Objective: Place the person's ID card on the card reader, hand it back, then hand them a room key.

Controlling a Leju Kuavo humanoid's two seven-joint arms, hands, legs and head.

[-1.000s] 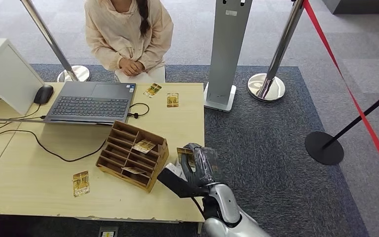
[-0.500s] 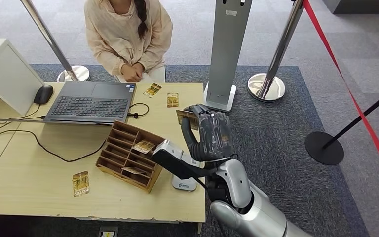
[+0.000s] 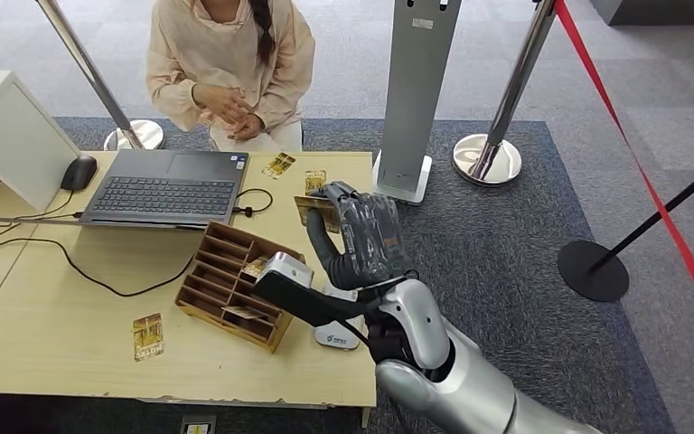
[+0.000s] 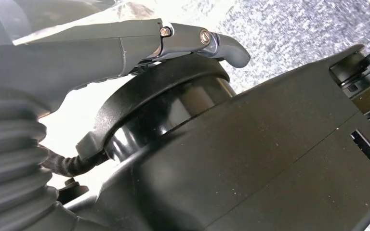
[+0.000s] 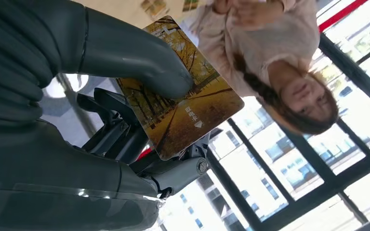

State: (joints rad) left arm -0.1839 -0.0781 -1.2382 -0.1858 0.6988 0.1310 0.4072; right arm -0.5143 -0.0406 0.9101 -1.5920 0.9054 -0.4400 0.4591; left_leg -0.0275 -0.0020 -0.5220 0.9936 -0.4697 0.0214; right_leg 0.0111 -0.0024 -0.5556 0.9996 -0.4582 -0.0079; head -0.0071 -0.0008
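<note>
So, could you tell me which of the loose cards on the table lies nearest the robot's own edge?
The card left of the wooden organizer; the other two loose cards lie by the laptop.

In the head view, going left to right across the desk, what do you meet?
White box → mouse → laptop → wooden card organizer → right hand holding a card.

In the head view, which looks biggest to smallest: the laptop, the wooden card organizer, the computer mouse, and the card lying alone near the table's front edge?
1. Laptop
2. Wooden card organizer
3 and 4. Mouse and lone card: they look about alike, so I won't rank them.
</note>
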